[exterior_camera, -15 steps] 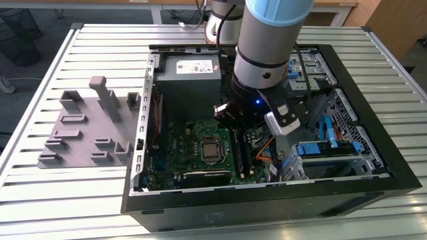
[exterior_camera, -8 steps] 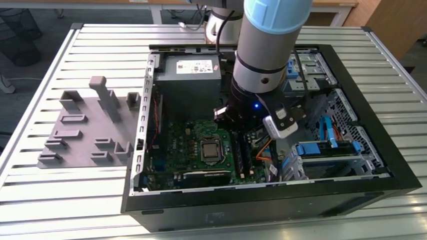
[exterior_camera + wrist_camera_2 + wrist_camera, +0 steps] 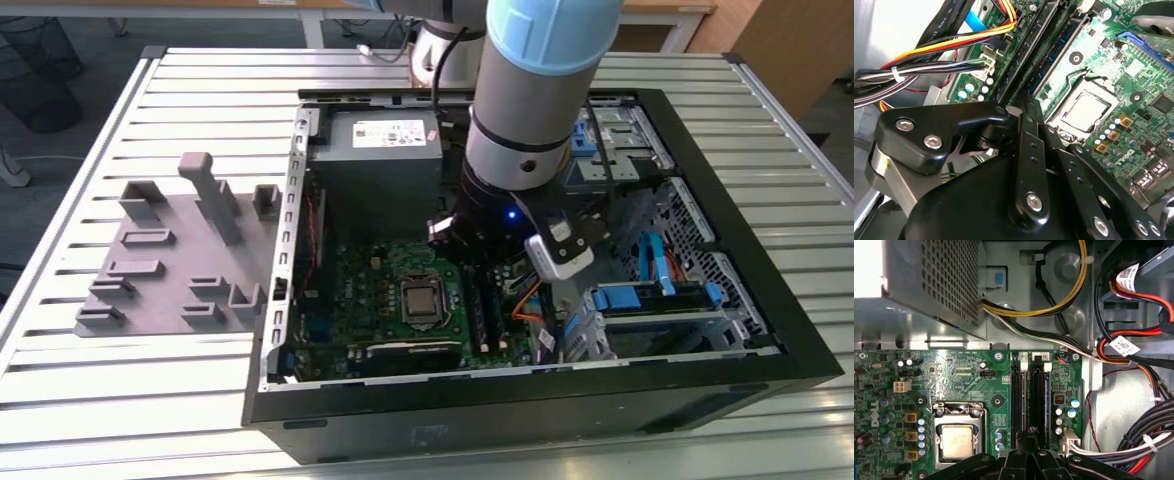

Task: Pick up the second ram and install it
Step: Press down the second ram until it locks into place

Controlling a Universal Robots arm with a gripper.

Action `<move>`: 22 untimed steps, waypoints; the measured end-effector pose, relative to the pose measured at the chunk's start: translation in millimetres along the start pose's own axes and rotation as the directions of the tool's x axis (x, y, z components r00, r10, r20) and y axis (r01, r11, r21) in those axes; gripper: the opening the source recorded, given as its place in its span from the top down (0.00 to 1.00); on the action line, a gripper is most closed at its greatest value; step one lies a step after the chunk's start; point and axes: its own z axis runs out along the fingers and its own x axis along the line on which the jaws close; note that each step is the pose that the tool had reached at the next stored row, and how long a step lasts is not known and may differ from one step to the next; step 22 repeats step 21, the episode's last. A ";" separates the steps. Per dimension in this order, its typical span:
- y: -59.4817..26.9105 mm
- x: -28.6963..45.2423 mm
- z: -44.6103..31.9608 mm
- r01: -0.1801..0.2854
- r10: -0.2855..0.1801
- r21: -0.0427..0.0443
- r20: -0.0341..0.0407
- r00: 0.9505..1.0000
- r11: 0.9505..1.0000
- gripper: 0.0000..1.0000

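I have the arm reaching down into the open computer case, which lies on its side on the slatted table. In the exterior view the wrist hangs low over the green motherboard, just to that view's right of the processor socket and in front of the grey power supply.

In both wrist views the gripper sits right at the memory slots. The jaws are narrow, their tips drawn close together over the slot line. The second ram stands on edge in a slot next to the socket, and its blue edge runs straight up to the fingertips. In the first wrist view the same stick shows as a long dark strip between the white slot latches and the gripper, upright and parallel to the neighbouring slots. The jaws are shut and do not pinch the stick, but I cannot tell whether it is pushed fully home.

A bundle of coloured and black cables passes just beside the slots on the side away from the socket. To the exterior view's left of the case a grey moulded tray lies on the table, well apart from the arm.
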 end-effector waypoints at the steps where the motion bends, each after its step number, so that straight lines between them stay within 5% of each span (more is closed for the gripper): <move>1: 0.0 0.0 0.6 0.000 0.000 0.001 0.000 1.000 1.000 0.89; 5: 0.2 -0.1 0.9 0.000 0.000 0.001 0.000 1.000 1.000 0.89; 14: -0.3 0.4 -21.2 0.000 0.000 -0.001 0.000 1.000 1.000 0.89; 22: -0.3 0.5 -22.8 0.000 0.000 -0.001 0.000 1.000 1.000 0.89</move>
